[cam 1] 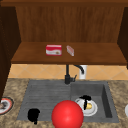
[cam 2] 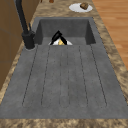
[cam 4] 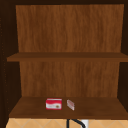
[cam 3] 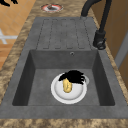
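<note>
A white plate [cam 1: 93, 110] lies in the sink basin [cam 1: 106, 100] at the right, with a yellow food piece [cam 1: 89, 106] on it. My right hand [cam 1: 85, 98] hangs just over the plate, its fingers and thumb pointing down and open on either side of the far end of the yellow piece [cam 3: 67, 86]. That same hand [cam 3: 73, 76] also appears from the right side, and as a tent shape [cam 2: 58, 37] above the plate [cam 2: 68, 43] from the left side. My left hand [cam 1: 33, 115] floats idle with relaxed fingers at the front left of the drainboard [cam 1: 47, 97].
A big red ball [cam 1: 67, 115] sits at the front centre. The black faucet [cam 1: 67, 75] stands behind the sink. A red-rimmed plate [cam 1: 5, 105] lies on the left counter, a plate with a brown item [cam 2: 80, 7] on the right. A red-white box [cam 1: 53, 50] and a small packet [cam 1: 70, 50] rest on the shelf.
</note>
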Available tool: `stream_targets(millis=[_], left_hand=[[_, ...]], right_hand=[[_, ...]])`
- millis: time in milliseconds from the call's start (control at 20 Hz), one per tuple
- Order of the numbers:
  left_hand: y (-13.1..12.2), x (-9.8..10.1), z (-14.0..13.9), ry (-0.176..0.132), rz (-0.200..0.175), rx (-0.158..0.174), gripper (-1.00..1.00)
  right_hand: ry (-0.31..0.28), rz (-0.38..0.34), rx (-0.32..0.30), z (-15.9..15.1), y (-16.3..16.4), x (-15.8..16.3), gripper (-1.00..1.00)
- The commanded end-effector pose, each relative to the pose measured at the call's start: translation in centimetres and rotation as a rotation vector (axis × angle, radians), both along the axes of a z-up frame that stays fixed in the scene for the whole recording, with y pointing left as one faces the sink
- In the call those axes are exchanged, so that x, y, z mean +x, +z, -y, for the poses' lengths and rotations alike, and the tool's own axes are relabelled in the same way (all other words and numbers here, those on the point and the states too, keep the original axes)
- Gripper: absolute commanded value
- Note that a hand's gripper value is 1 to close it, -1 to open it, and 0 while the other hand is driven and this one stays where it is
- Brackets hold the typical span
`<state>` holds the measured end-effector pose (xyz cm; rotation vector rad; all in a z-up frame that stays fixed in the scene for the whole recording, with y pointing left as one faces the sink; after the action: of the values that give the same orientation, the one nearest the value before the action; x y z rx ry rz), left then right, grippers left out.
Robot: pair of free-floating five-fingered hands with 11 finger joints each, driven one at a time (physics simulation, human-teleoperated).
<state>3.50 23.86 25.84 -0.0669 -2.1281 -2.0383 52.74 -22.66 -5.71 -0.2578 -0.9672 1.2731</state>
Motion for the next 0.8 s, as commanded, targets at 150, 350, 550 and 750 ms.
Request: stream_targets(millis=[150, 350, 550, 750], left_hand=[[0.0, 0.0, 0.0, 0.0, 0.0, 0.0, 0.0], [0.0, 0.0, 0.0, 0.0, 0.0, 0.0, 0.0], [0.0, 0.0, 0.0, 0.0, 0.0, 0.0, 0.0], [0.0, 0.0, 0.0, 0.0, 0.0, 0.0, 0.0]], right_hand=[[-0.007, 0.102, -0.036, 1.6, 3.4, -3.0, -1.0], [-0.026, 0.147, -0.053, 2.3, 5.2, -4.9, -1.0], [-0.057, 0.188, -0.081, 1.6, 5.4, -6.8, -1.0], [-0.082, 0.253, -0.092, 1.5, 5.7, -8.4, -1.0]])
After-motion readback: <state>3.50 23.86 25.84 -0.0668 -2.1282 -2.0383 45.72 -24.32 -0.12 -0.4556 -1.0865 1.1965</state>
